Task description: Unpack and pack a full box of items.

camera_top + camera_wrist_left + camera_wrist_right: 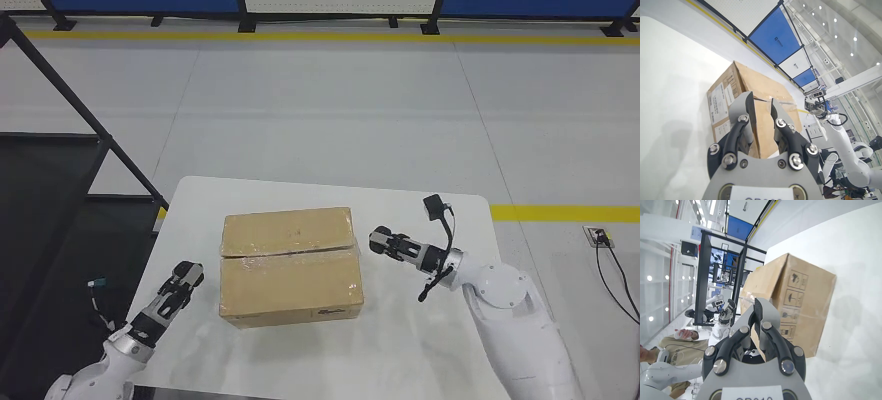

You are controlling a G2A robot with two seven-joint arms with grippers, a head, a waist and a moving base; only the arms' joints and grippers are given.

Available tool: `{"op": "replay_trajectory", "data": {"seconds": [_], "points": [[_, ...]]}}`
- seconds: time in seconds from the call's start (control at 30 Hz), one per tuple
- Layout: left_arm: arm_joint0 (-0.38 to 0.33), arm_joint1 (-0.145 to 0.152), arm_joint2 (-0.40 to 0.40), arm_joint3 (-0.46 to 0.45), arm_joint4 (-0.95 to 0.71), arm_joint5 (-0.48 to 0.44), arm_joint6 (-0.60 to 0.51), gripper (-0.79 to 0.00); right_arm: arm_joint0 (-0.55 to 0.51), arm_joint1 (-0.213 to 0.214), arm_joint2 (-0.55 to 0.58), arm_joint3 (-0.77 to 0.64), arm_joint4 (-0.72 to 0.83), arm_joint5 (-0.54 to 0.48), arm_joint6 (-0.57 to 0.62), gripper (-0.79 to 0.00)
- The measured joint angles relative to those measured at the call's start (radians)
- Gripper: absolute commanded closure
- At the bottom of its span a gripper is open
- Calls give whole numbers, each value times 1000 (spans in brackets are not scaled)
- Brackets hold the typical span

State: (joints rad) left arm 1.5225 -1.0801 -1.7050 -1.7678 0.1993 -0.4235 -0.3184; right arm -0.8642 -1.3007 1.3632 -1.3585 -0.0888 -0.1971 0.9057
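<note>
A closed brown cardboard box (290,265) stands in the middle of the white table (430,340), its two top flaps meeting along a taped seam. My left gripper (184,277) hovers low over the table off the box's left side, open, with nothing between its fingers (749,106); the box's labelled end (721,98) lies just beyond it. Close to the box's right end and near its top edge, my right gripper (379,240) is shut and empty. In the right wrist view the box's printed end (800,294) faces the shut gripper (756,306).
A black metal frame (80,130) and a dark mesh panel (40,230) stand beside the table's left edge. Bare tabletop lies in front of the box and to its right. A yellow floor line (560,212) runs beyond the table's right side.
</note>
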Motion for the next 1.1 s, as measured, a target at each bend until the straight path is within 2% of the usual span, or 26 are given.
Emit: {"op": "replay_trajectory", "data": {"seconds": [0.1, 0.2, 0.23, 0.33, 0.4, 0.57, 0.73, 0.93, 0.97, 1.0, 1.03, 1.07, 1.1], "points": [[-6, 0, 11, -51, 6, 17, -22, -209, 18, -2, -34, -20, -27, 5, -21, 0], [-47, 0, 53, -77, 57, 66, -59, -194, 14, 1, -33, -26, -31, -21, -33, 0], [-73, -1, 78, -75, 71, 89, -77, -154, 5, 4, -24, -27, -27, -38, -35, 0], [-148, -5, 146, -51, 96, 144, -118, -114, -32, 15, 13, -31, -13, -84, -35, 0], [-191, -9, 186, -30, 116, 177, -131, -18, -58, 22, 39, -36, -1, -104, -35, 0], [-288, -18, 274, 39, 136, 246, -165, 0, -123, 39, 103, -55, 30, -139, -33, 0], [-310, -22, 299, 85, 147, 268, -157, 0, -156, 52, 149, -68, 60, -168, -35, 0], [-286, -21, 276, 94, 139, 265, -132, -22, -170, 67, 196, -72, 86, -196, -29, 0], [-281, -20, 272, 93, 139, 264, -128, -28, -169, 69, 200, -70, 89, -198, -28, -22], [-275, -20, 267, 92, 139, 264, -123, -40, -168, 71, 204, -67, 92, -200, -28, -194], [-266, -20, 260, 89, 137, 262, -113, -62, -166, 73, 210, -60, 98, -204, -29, -785], [-258, -19, 253, 84, 132, 259, -104, -191, -164, 75, 215, -53, 101, -208, -32, -785], [-249, -19, 245, 77, 124, 254, -95, -391, -160, 77, 221, -44, 100, -214, -38, -785]]}}
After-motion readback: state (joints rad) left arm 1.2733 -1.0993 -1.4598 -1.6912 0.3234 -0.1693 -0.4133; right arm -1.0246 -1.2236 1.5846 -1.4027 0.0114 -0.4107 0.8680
